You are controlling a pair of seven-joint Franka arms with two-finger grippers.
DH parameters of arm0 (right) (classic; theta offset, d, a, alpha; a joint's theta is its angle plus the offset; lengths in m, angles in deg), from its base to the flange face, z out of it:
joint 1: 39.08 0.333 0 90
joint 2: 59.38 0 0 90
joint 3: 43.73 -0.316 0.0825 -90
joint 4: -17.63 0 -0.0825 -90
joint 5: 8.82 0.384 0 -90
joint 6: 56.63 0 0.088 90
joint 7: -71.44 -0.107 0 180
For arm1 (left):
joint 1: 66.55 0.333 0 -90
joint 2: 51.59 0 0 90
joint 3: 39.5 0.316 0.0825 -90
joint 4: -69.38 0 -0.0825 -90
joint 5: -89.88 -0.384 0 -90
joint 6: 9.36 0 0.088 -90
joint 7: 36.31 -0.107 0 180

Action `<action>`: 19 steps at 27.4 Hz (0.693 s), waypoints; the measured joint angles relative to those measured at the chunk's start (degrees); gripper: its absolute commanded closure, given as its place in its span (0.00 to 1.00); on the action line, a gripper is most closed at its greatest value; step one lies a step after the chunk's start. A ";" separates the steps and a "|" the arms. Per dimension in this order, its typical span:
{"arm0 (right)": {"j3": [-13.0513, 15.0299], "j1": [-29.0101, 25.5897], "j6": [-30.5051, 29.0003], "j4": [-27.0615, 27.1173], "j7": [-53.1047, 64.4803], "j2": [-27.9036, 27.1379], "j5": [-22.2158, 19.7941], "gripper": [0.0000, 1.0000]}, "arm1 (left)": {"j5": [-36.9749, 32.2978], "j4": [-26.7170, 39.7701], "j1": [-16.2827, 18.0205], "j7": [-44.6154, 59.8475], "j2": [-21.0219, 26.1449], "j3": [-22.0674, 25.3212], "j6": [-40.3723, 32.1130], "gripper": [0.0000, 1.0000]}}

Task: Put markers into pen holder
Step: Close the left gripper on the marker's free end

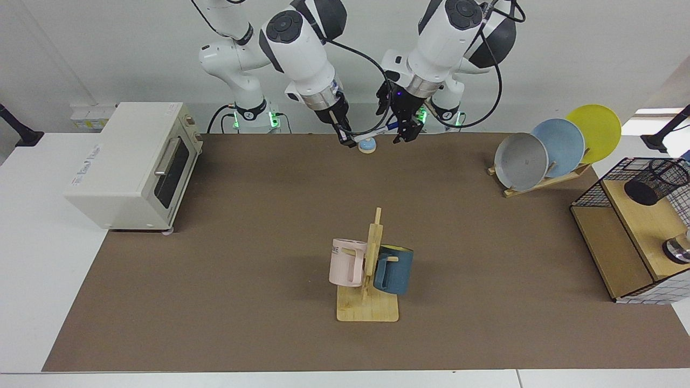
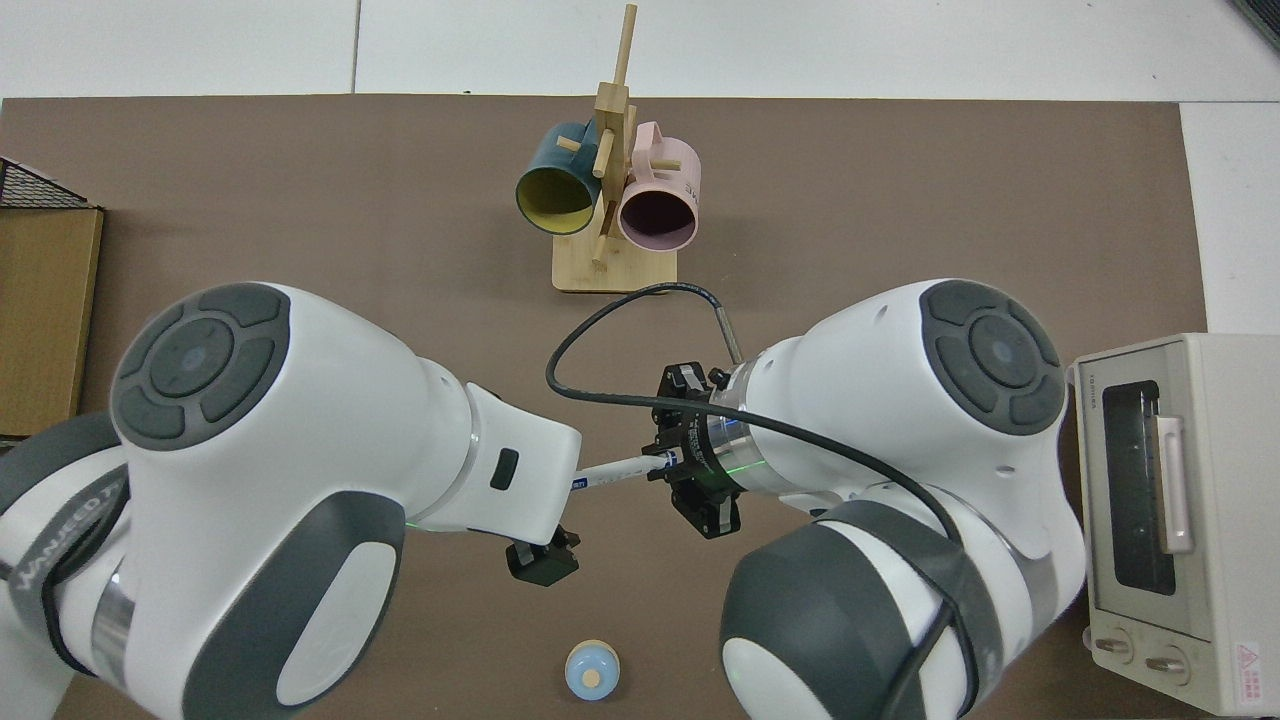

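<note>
The marker (image 1: 372, 134) hangs above the table's far edge, its long axis spanning both arms: right gripper (image 1: 347, 141) clamps the white end, left gripper (image 1: 403, 131), fingers parted, brackets the blue-capped end, nearer the pen holder (image 1: 656, 182).

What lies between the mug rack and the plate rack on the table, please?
Only bare brown mat lies between the mug rack and the plate rack, as the facing view shows.

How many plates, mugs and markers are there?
Plates: 3, grey, blue, yellow
Mugs: 2, pink, blue
Markers: 1, marker
Total: 6
</note>
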 measured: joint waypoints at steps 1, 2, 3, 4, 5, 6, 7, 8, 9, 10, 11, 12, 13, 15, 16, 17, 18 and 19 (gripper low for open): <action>-0.02 0.01 0.00 0.00 0.00 0.00 0.04 1.00 | 0.00 0.13 0.00 0.00 -0.10 0.00 0.00 0.47; -0.05 0.04 0.00 0.01 0.00 0.00 0.08 1.00 | 0.00 0.26 0.00 0.00 -0.20 0.00 0.00 0.57; -0.09 0.08 0.00 0.01 0.00 0.00 0.11 1.00 | 0.00 0.37 0.00 0.00 -0.29 0.00 0.00 0.67; -0.11 0.13 0.00 0.01 0.00 0.00 0.12 1.00 | 0.00 0.46 0.00 0.00 -0.36 0.00 0.00 0.77; -0.14 0.17 0.00 0.02 0.00 0.00 0.12 1.00 | 0.00 0.54 0.00 0.00 -0.42 0.01 0.00 0.85; -0.17 0.21 0.00 0.02 0.00 0.00 0.12 1.00 | 0.00 0.62 0.00 0.00 -0.47 0.01 0.00 0.93; -0.21 0.25 0.00 0.02 0.00 0.00 0.12 1.00 | 0.00 0.70 0.00 0.01 -0.51 0.02 0.00 0.97; -0.24 0.27 0.00 0.02 0.00 0.00 0.12 1.00 | 0.00 0.76 0.00 0.01 -0.55 0.03 0.00 1.00; -0.28 0.29 0.00 0.02 0.00 0.00 0.12 1.00 | 0.01 0.83 0.00 0.01 -0.59 0.05 0.00 1.00; -0.31 0.30 0.00 0.03 0.00 0.00 0.12 1.00 | 0.01 0.89 0.00 0.01 -0.62 0.07 0.00 1.00; -0.32 0.31 0.00 0.02 0.00 0.00 0.12 1.00 | 0.00 0.93 0.00 0.01 -0.66 0.10 0.00 1.00; -0.32 0.32 0.07 0.02 0.00 0.00 0.12 1.00 | -0.02 0.95 0.01 0.01 -0.68 0.17 0.05 1.00; -0.32 0.34 -0.15 0.04 0.01 -0.02 0.11 1.00 | 0.24 0.95 0.00 -0.13 -0.70 0.22 -0.06 1.00; -0.33 0.36 -0.16 0.04 0.10 -0.09 0.11 1.00 | 0.33 0.96 0.00 -0.31 -0.85 0.22 -0.03 1.00; -0.32 0.38 -0.17 0.05 0.10 -0.09 0.11 1.00 | 0.31 0.98 0.00 -0.30 -0.89 0.23 -0.03 1.00; -0.32 0.39 -0.17 0.07 0.10 -0.09 0.11 1.00 | 0.31 0.99 0.00 -0.29 -0.92 0.24 -0.03 1.00; -0.32 0.40 -0.17 0.08 0.10 -0.09 0.11 1.00 | 0.30 1.00 0.00 -0.27 -0.93 0.24 -0.03 1.00; -0.32 0.40 -0.17 0.09 0.10 -0.09 0.11 0.90 | 0.30 1.00 0.00 -0.26 -0.95 0.25 -0.03 1.00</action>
